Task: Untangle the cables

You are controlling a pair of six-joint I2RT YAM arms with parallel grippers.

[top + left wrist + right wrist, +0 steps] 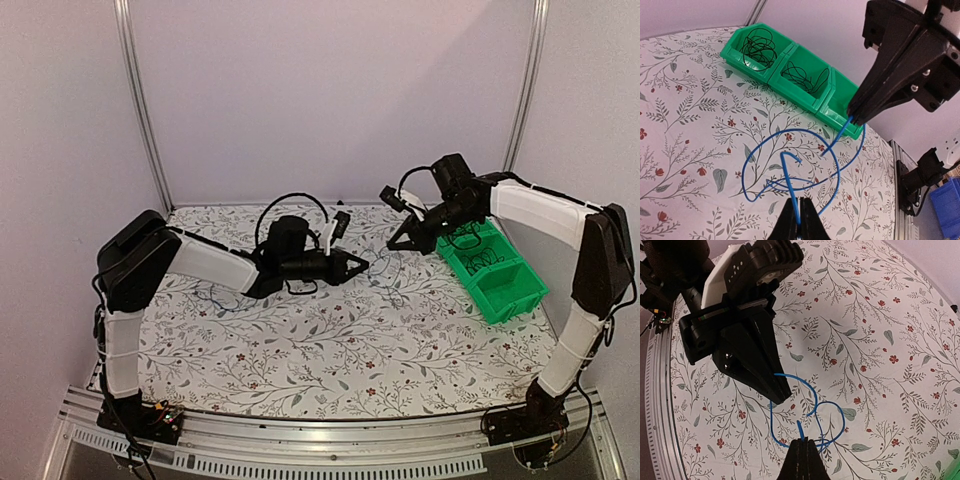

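Observation:
A blue cable (788, 187) hangs in loose loops just above the floral table, stretched between both grippers. My left gripper (800, 220) is shut on one part of it. In the left wrist view the right gripper (855, 119) pinches the cable's other part near the green bin (790, 95). In the right wrist view my right gripper (804, 442) is shut on the blue cable (843, 418), with the left gripper (781, 394) close ahead. From above, the left gripper (360, 265) and right gripper (393, 243) nearly meet tip to tip. Black cables (758, 47) lie coiled in two bin compartments.
The green bin (520, 300) has three compartments and stands at the right of the table, close behind the right gripper. A metal rail runs along the table's near edge (300, 430). Walls close in the back and both sides.

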